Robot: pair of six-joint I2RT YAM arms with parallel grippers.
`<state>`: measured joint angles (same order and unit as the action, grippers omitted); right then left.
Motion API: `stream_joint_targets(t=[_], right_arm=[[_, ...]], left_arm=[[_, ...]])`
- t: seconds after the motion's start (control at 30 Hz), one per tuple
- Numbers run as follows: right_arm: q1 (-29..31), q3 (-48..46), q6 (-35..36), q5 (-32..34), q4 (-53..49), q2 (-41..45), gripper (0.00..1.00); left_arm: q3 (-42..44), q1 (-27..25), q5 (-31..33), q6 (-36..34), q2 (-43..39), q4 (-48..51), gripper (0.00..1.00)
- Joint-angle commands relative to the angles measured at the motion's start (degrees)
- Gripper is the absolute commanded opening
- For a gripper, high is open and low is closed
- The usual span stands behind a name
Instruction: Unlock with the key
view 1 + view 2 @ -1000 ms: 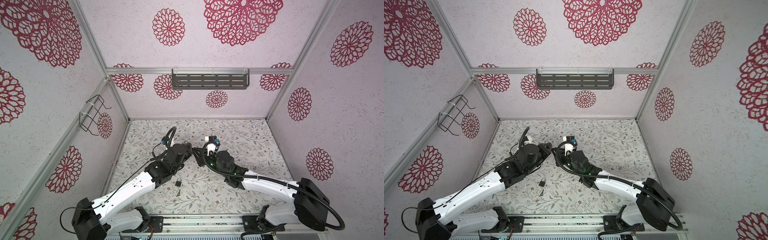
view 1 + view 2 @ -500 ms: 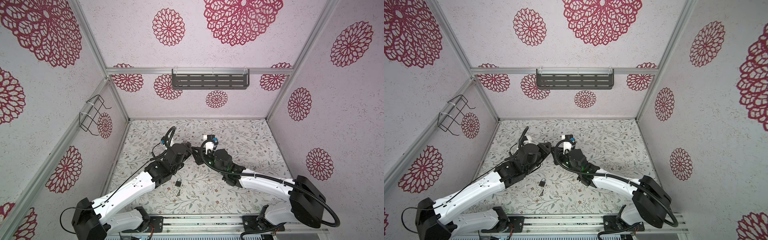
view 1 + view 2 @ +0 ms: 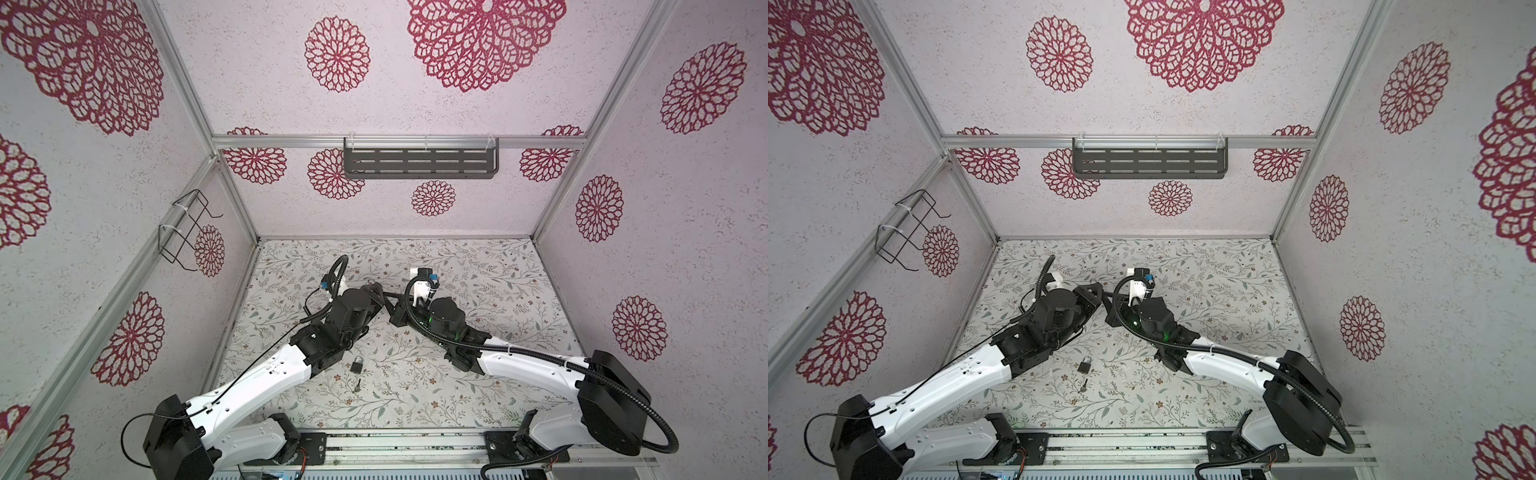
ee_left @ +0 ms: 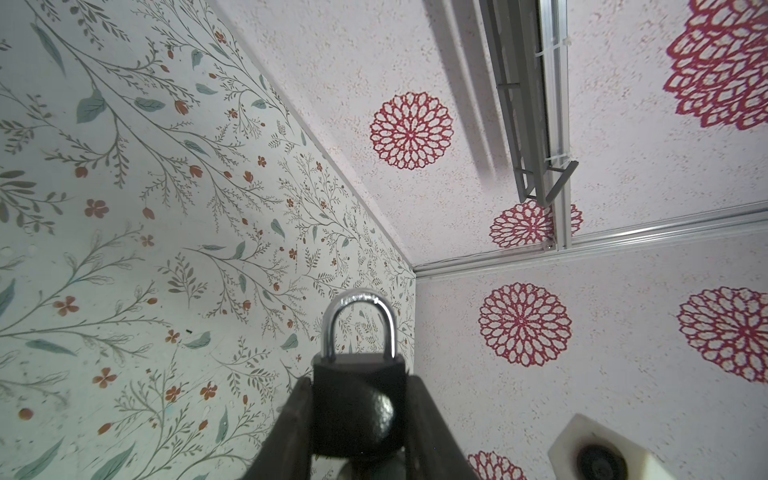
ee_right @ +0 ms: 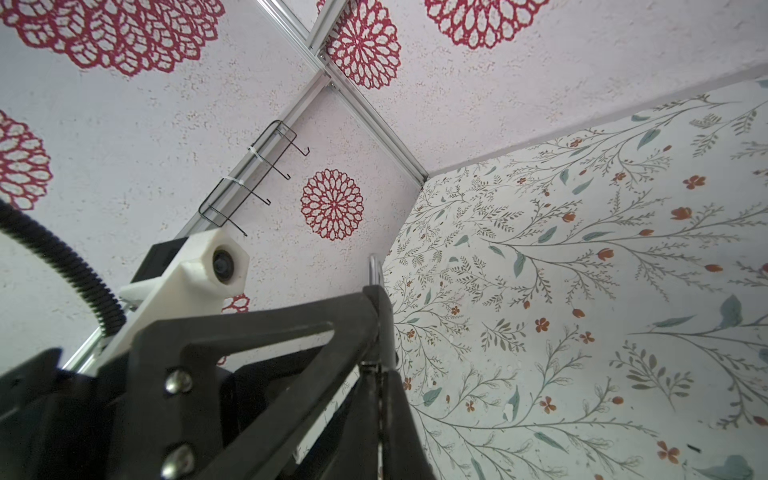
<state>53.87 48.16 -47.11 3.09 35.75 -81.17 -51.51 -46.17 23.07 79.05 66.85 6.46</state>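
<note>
A black padlock with a silver shackle stands upright between the fingers of my left gripper, which is shut on its body. My right gripper meets the padlock's underside. Its fingers are pressed together on a thin strip of metal seen edge-on, the key. In the right wrist view the padlock shows edge-on. In both top views my left gripper and right gripper touch tip to tip above the table's middle, hiding the padlock and key.
A second small padlock lies on the flowered table near the left arm, with a loose key just in front of it. A grey shelf hangs on the back wall and a wire rack on the left wall.
The right arm has shifted a little towards the left gripper, and its jaws have closed at the padlock's underside. The left arm has held still with the padlock.
</note>
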Motion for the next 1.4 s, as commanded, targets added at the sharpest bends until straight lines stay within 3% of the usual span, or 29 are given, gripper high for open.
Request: stream_joint_targets(t=[0.0,0.47,0.83,1.37], right_arm=[[-0.2,0.7,-3.2,-0.7,2.2,0.4,0.01],[0.0,-0.1,-18.1,-3.4,17.9,1.9,0.0],[1.6,-0.7,-24.4,2.4,23.0,2.4,0.0],[3.5,-2.1,-26.4,8.0,27.2,4.7,0.0]], left_arm=[[0.8,-0.2,-2.0,1.1,-2.2,-5.9,0.0],[6.7,-0.2,-7.4,4.6,-4.8,-16.3,0.0],[9.0,-0.2,-7.9,5.0,-3.9,-20.0,0.0],[9.8,-0.1,-7.2,0.6,-3.6,-21.4,0.0]])
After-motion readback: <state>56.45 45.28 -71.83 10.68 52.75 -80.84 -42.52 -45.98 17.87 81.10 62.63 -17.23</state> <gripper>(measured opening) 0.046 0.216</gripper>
